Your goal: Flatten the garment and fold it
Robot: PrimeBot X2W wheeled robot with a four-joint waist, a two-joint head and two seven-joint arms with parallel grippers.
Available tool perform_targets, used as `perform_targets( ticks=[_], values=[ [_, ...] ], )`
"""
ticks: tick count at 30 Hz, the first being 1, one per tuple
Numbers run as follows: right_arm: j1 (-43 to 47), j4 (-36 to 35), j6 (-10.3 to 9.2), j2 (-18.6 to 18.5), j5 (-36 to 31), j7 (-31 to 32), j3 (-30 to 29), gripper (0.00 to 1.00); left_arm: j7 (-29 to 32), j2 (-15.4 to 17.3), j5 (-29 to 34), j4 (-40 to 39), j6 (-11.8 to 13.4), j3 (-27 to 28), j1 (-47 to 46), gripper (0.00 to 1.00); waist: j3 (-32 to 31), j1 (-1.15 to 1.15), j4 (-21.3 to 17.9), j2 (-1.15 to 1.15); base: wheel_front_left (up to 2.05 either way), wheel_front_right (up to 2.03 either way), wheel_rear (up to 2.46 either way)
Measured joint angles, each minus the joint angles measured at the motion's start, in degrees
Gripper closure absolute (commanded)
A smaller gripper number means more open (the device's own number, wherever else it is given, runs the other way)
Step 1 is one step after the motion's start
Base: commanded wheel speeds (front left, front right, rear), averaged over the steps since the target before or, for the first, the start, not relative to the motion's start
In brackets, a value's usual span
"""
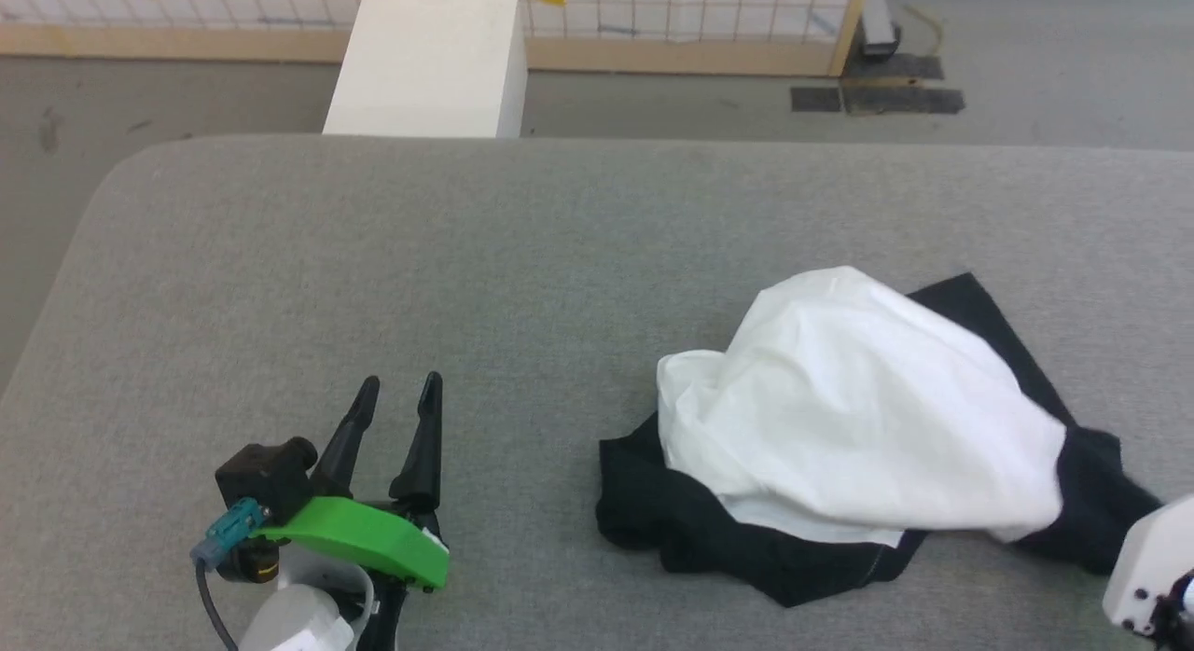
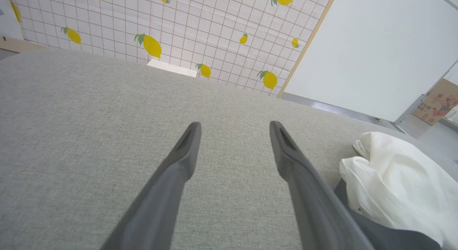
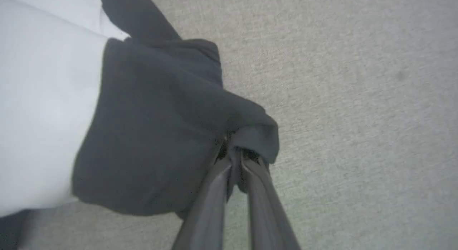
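The garment (image 1: 858, 418) lies bunched on the right half of the grey table (image 1: 373, 259), its white panel heaped over black sleeves and hem. In the right wrist view my right gripper (image 3: 234, 155) is shut on a black fold of the garment (image 3: 154, 128); in the head view just its pale wrist (image 1: 1152, 562) shows at the lower right edge. My left gripper (image 1: 399, 390) stands open over bare table at the lower left, well apart from the cloth. The left wrist view has its fingers (image 2: 186, 149) spread, with the garment (image 2: 397, 185) off to the right.
The table has a rounded far-left corner and a far edge (image 1: 597, 140). Behind it stands a white box (image 1: 429, 63) on the floor, before a tiled lemon-print wall panel (image 2: 179, 31). A cardboard box (image 2: 436, 101) sits far off at the right.
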Motion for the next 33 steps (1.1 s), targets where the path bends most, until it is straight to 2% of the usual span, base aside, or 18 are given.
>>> perform_targets(
  ticks=[3, 4, 5, 9, 13, 16, 20, 25, 29, 33],
  values=[
    [0.6, 2.3, 0.0, 0.2, 2.4, -2.4, 0.8, 1.0, 0.8, -0.1, -0.1, 0.1, 0.1, -0.3, 0.0, 0.0, -1.3, 0.0, -0.7, 0.0, 0.0, 0.0, 0.0],
    [0.5, 2.8, 0.0, 0.1, 3.4, -4.0, 1.0, 0.25, 0.9, -0.1, -0.2, 0.1, 0.1, -0.5, 0.0, 0.0, -1.7, 0.0, -0.8, 0.0, 0.0, 0.0, 0.0],
    [0.5, 3.4, 0.0, 0.1, 4.2, -5.3, 1.2, 0.0, 1.3, -0.2, -0.3, 0.2, 0.1, -0.6, 0.1, 0.0, -2.2, 0.0, -0.8, 0.0, 0.0, 0.0, 0.0],
    [0.2, 3.2, 0.0, 0.2, 7.5, -11.8, 0.0, 0.0, 3.2, -0.4, -1.3, 0.5, 0.7, -0.7, 0.9, 0.0, -3.9, 0.0, -0.8, 0.0, 0.0, 0.0, 0.0],
    [0.2, 0.8, -0.01, 0.1, 10.3, -17.2, -2.9, 0.0, 9.2, -1.1, -4.1, -1.1, 1.0, -1.7, 1.3, 0.0, -5.8, 0.0, -0.7, 0.0, 0.0, 0.0, 0.0],
    [0.6, -0.6, -0.01, 0.1, 9.9, -18.2, -3.9, 0.0, 17.2, -1.4, -5.0, -3.3, 1.1, -4.6, 0.0, 0.0, -7.0, 0.0, -0.7, 0.0, 0.0, 0.0, 0.0],
    [1.7, -1.2, -0.01, 0.1, 9.9, -18.2, -3.6, 0.0, 33.6, -2.0, -5.9, -4.3, 2.9, -9.9, -4.4, 0.0, -8.0, 0.0, -1.0, 0.0, 0.0, 0.0, 0.0],
    [2.3, -1.3, -0.01, 0.1, 10.5, -18.1, -1.7, 0.0, 53.2, -1.0, -4.2, -2.3, 5.1, -17.2, -11.9, 0.0, -7.7, 0.0, -1.9, 0.0, 0.0, 0.0, 0.0],
    [2.3, -1.2, -0.01, 0.1, 11.3, -18.2, -0.8, 0.0, 60.0, -1.0, -2.1, 1.3, 5.3, -21.4, -16.6, 0.0, -6.5, 0.0, -2.6, 0.0, 0.0, 0.0, 0.0],
    [2.1, -1.1, -0.01, 0.1, 11.3, -18.6, -0.2, 0.0, 61.3, -1.3, 0.9, 6.8, 5.7, -23.5, -18.9, 0.0, -5.1, 0.0, -3.8, 0.0, 0.0, 0.0, 0.0]
  ],
)
